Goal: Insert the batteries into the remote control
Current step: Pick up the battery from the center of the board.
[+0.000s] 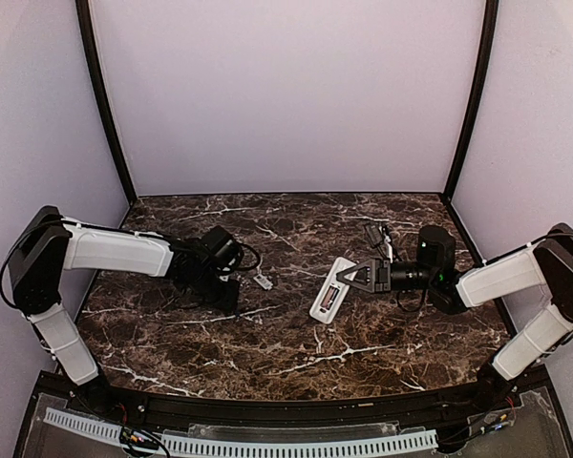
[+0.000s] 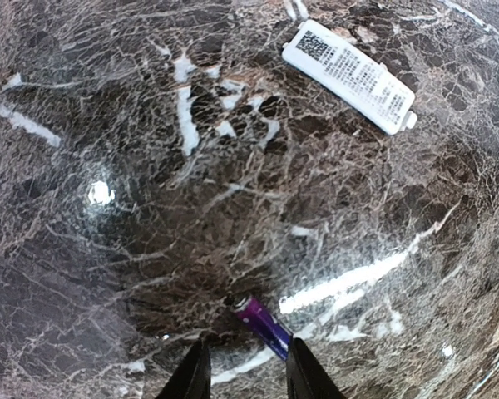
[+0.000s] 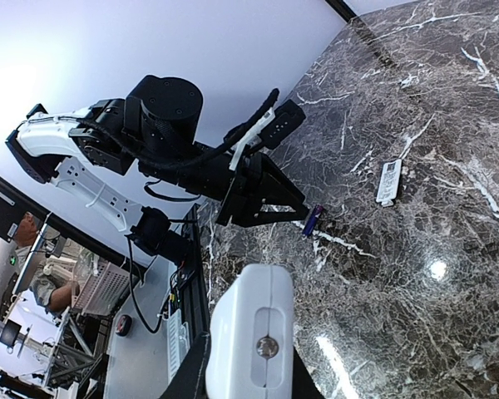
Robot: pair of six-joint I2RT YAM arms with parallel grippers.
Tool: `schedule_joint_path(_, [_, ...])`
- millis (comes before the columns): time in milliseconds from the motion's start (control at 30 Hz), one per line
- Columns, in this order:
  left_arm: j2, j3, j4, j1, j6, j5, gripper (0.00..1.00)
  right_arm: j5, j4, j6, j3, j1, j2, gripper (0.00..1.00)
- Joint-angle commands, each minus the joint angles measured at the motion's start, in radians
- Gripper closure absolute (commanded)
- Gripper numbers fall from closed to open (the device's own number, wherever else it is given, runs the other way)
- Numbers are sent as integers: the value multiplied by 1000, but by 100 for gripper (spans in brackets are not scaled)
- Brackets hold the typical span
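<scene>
1. Hovering low at the bottom of the left wrist view, the left gripper [image 2: 247, 356] has its fingers part-way open and nothing held. They straddle bare marble table [image 2: 108, 125].
2. Purple battery [image 2: 264, 323] lies on the marble just ahead of those fingertips. It sits diagonal and off-centre, with its near end close to the finger on the right of frame.
   - Risk: closing now catches it at an angle or by one end only. A round cell on glossy stone will likely roll or squirt out.
   - The jaw line probably needs squaring up before the pinch.
3. White labelled strip [image 2: 349, 75], upper right of that view, looks like the battery cover and is well apart from the battery.
   - Risk: the strip lies between the left arm and the remote in the top view, so a carry across could knock it.
4. Remote control [image 1: 328, 292] sits centre-right in the top view with its bay side up. A reddish streak shows in the bay, maybe a cell already seated, but it is too small to tell.
5. Right gripper [image 3: 243, 374] is clamped on one end of the remote. I can't tell whether the far end rests on the table.
   - Risk: with an end-only hold, pushing a cell down may pivot or slip the remote.
   - Wrong polarity, or missing the slot, would jam the battery.
</scene>
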Motion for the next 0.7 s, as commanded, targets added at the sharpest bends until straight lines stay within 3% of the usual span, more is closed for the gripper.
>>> schedule_joint_path(0, [32, 39, 6, -16, 14, 19, 68, -10, 18, -16, 8, -5, 1, 100])
schedule_joint_path(433, [148, 127, -110, -73, 68, -38, 86, -1, 0, -25, 5, -6, -8, 100])
schedule_joint_path(600, [150, 138, -136, -94, 89, -73, 99, -6, 11, -6, 9, -6, 12, 100])
schedule_joint_path(667, [118, 127, -106, -95, 109, -57, 99, -11, 39, 23, 5, -5, 31, 100])
